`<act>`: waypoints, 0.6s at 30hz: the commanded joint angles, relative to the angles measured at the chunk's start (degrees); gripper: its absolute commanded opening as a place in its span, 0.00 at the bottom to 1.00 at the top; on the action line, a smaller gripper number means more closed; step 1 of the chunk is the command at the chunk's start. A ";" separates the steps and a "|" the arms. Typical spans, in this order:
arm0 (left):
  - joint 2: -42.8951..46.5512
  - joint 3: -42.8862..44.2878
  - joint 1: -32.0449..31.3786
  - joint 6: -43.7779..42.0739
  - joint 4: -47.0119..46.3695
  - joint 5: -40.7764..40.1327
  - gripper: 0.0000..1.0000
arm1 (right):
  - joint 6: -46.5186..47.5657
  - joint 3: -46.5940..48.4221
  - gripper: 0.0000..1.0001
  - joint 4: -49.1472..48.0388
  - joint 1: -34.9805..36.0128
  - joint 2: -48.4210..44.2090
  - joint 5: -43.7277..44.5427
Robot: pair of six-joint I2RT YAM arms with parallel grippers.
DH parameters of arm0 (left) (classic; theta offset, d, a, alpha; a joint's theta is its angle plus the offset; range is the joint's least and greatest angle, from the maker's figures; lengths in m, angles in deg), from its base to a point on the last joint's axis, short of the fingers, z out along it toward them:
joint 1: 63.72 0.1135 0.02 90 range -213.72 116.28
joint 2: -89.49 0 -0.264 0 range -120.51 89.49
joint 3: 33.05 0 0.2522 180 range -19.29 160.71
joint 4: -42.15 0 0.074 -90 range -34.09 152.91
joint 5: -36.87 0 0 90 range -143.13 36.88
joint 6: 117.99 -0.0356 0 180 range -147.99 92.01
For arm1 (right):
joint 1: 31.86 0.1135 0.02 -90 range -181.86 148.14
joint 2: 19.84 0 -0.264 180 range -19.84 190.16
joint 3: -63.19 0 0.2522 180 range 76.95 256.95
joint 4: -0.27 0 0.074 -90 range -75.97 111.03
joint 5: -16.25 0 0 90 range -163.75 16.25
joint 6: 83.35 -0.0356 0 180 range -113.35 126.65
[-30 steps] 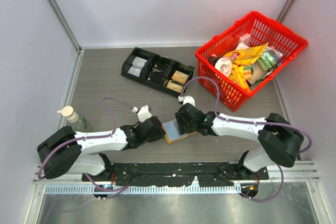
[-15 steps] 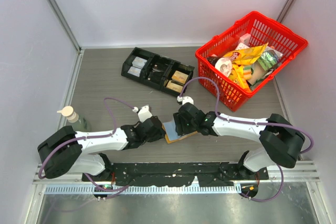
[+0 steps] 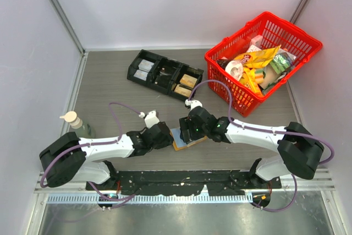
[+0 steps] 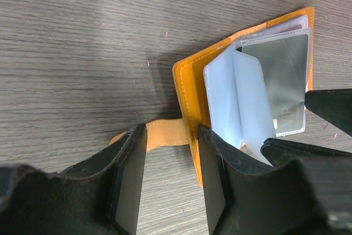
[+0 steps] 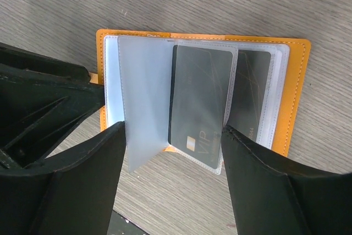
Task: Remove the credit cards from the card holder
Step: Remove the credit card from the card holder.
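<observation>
The card holder [image 3: 183, 145] lies open on the table between both arms, orange with pale sleeves [image 5: 143, 97]. A dark grey credit card [image 5: 201, 97] marked VIP sits in a clear sleeve, and a second dark card [image 5: 250, 97] lies behind it. My right gripper [image 5: 173, 133] is open, its fingers on either side of the raised sleeves and the VIP card. My left gripper [image 4: 171, 136] is open over the side tab [image 4: 159, 135], with its right finger at the orange cover's [image 4: 190, 81] left edge. From above, the left gripper [image 3: 168, 136] and right gripper [image 3: 190, 132] meet over the holder.
A black compartment tray [image 3: 165, 74] with small packs stands behind the holder. A red basket [image 3: 263, 59] full of packets fills the back right. A pump bottle [image 3: 74, 122] stands at the left wall, beside the left arm.
The right gripper's jaws have spread wider around the sleeves, and the right wrist has shifted slightly left. The left arm and the card holder have stayed put.
</observation>
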 commanded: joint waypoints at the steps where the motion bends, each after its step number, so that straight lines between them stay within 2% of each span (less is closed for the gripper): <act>1: 0.05 0.41 -0.52 -0.28 -0.11 0.91 0.47 | -0.59 1.55 0.75 -3.49 0.30 -1.23 -3.18; 9: 0.50 0.06 -0.43 0.16 -0.38 0.65 0.54 | -0.76 1.73 0.83 -3.66 0.30 -2.46 -3.18; 11: 0.58 0.06 -0.43 0.25 -0.38 0.56 0.56 | -0.76 1.82 0.84 -3.75 0.30 -2.64 -5.46; 18: 1.72 -0.82 -0.43 1.21 0.24 -0.31 0.57 | -0.94 2.08 0.89 -3.67 0.30 -3.96 -6.16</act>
